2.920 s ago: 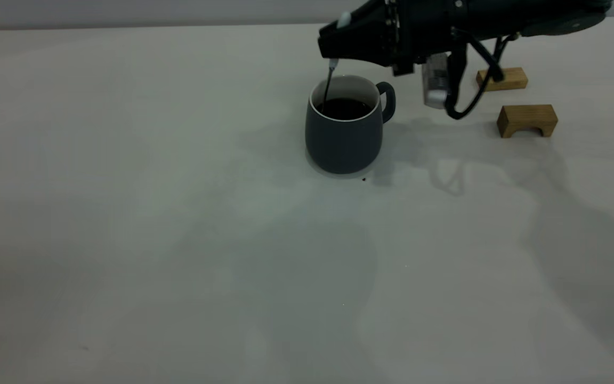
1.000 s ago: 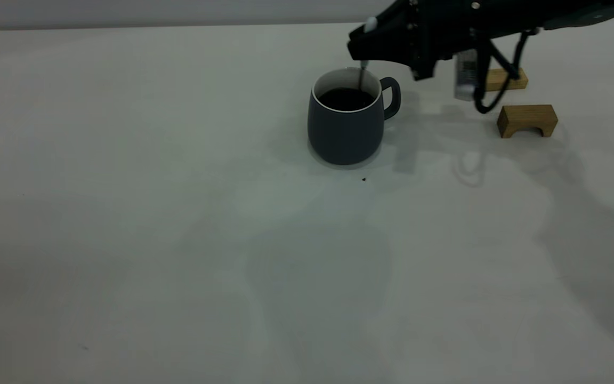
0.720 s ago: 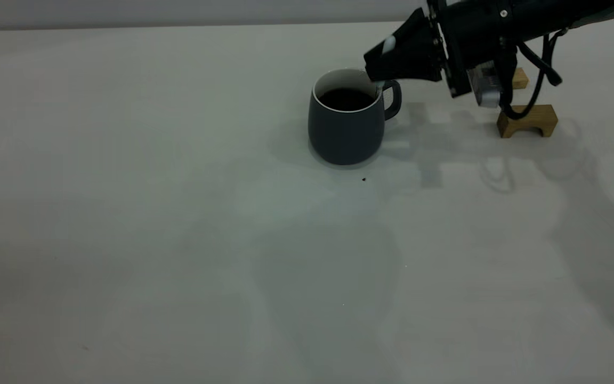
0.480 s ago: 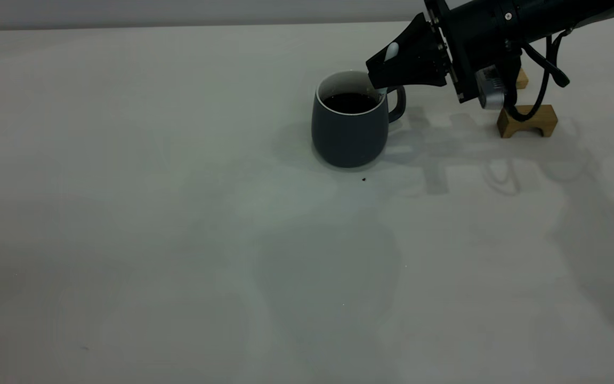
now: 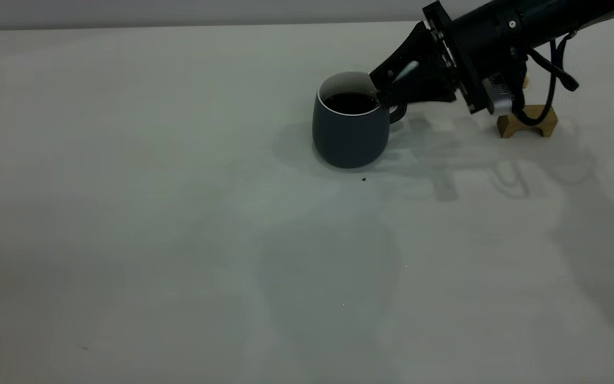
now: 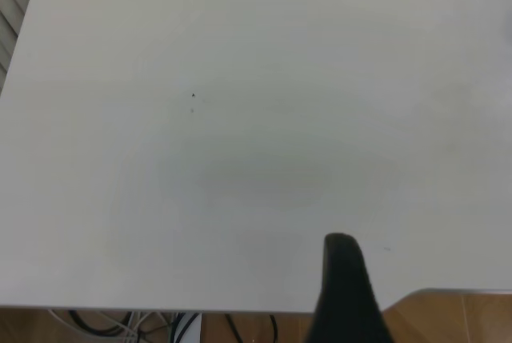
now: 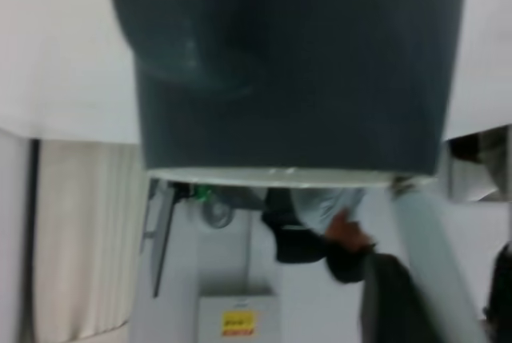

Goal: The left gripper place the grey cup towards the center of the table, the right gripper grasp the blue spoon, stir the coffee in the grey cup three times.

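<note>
At the grey cup (image 5: 350,128) rim, right gripper (image 5: 387,88) clamps the blue spoon (image 5: 406,70).

A tan wooden block (image 5: 533,121) with an arched cut-out underneath stands on the far right of the surface, its top partly hidden. In the left wrist view, a strip of brown wooden floor (image 6: 456,317) shows beyond the surface's edge, with dark and white cables (image 6: 152,325) lying on it. In the right wrist view a pale curtain (image 7: 84,239) hangs beside a white box bearing a yellow label (image 7: 238,321).
</note>
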Controlling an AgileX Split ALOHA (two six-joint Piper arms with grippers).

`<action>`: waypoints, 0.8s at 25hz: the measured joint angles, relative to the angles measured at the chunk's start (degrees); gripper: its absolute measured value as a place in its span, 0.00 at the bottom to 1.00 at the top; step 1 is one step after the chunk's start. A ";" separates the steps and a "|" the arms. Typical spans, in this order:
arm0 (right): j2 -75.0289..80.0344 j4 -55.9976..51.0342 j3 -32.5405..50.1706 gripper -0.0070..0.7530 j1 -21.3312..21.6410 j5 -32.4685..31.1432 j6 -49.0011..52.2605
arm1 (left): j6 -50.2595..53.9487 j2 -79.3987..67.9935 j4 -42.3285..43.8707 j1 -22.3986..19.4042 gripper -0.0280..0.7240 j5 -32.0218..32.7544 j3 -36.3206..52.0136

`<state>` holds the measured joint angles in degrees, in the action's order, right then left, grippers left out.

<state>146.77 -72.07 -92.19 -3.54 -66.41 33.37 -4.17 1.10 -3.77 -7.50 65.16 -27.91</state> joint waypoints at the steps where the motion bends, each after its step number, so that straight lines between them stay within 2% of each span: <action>1: -0.38 1.77 0.00 0.61 0.00 0.00 0.00 | 0.00 0.00 0.00 0.00 0.82 0.00 0.00; 5: -3.85 12.34 0.00 0.81 0.00 -0.16 0.00 | 0.00 0.00 0.00 0.00 0.82 0.00 0.00; 8: -7.77 21.77 0.00 0.83 0.00 -0.47 0.00 | 0.00 0.00 0.00 0.00 0.82 0.00 0.00; 11: -12.34 30.07 0.00 0.78 0.00 -0.80 0.00 | 0.00 0.00 0.00 0.00 0.82 0.00 0.00; 16: -21.16 46.26 0.00 0.65 0.00 -1.84 -0.05 | 0.00 0.00 0.00 0.00 0.82 0.00 0.00; 20: -29.39 55.11 0.12 0.55 0.00 -2.36 -0.05 | 0.00 0.00 0.00 0.00 0.82 0.00 0.00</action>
<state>117.38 -16.96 -92.07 -3.54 -68.77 33.31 -4.17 1.10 -3.77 -7.50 65.16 -27.91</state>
